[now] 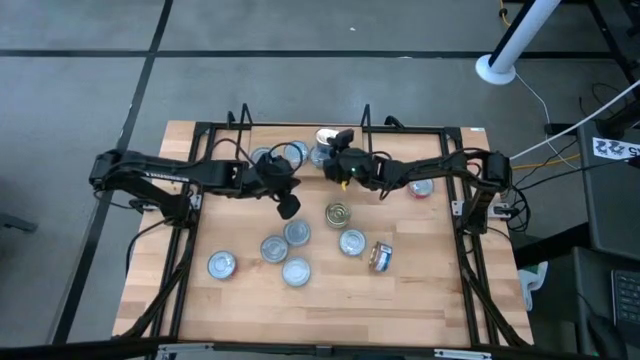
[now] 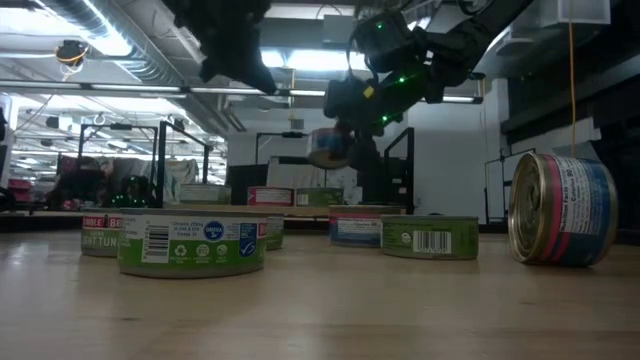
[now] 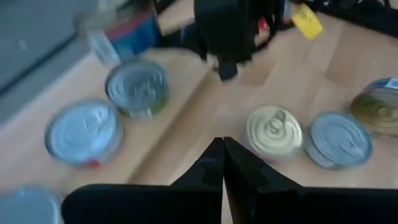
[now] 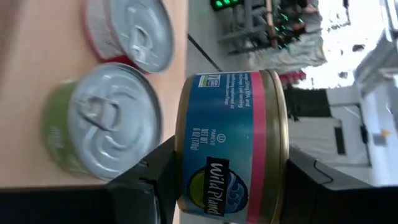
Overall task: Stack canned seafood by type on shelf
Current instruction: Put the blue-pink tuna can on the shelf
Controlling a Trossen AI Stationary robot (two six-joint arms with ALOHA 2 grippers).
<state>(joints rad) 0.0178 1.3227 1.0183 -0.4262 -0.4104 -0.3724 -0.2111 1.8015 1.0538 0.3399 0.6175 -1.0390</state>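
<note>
The right pincer point(image 4: 231, 180) is clamped on one blue tin with a pink band point(image 4: 231, 149), its two dark fingers point(image 4: 155, 180) pressing on the tin's flat faces so that the label faces the wrist camera. In the high view this tin point(image 1: 327, 140) sits in the air over the far edge of the table, at the shelf point(image 1: 300, 128), a low raised wooden board along the table's back edge. In the low view the held tin point(image 2: 328, 147) hangs above the row of tins at the back.

In the right wrist view two tins lie just beside the held one: a green-sided tin point(image 4: 102, 127) and a red-sided tin point(image 4: 130, 31), both lid up. From above, two silver lids point(image 1: 280, 156) show side by side at the shelf, left of the held tin.

On the open table point(image 1: 430, 300) the high view shows seven loose tins. Three silver-lidded ones cluster left of centre point(image 1: 284, 250), with one more apart to their left point(image 1: 221, 264). One gold-lidded tin point(image 1: 339, 213) lies near the middle, one silver-lidded tin point(image 1: 351, 242) just in front of it, and one tin on its side point(image 1: 381, 257) to the right. Another red-labelled tin point(image 1: 422, 187) lies partly under the right arm.

The left pincer point(image 3: 222, 163) has its fingers pressed together and holds nothing; it hovers over the table point(image 1: 288, 207) between the shelf and the loose cluster.
</note>
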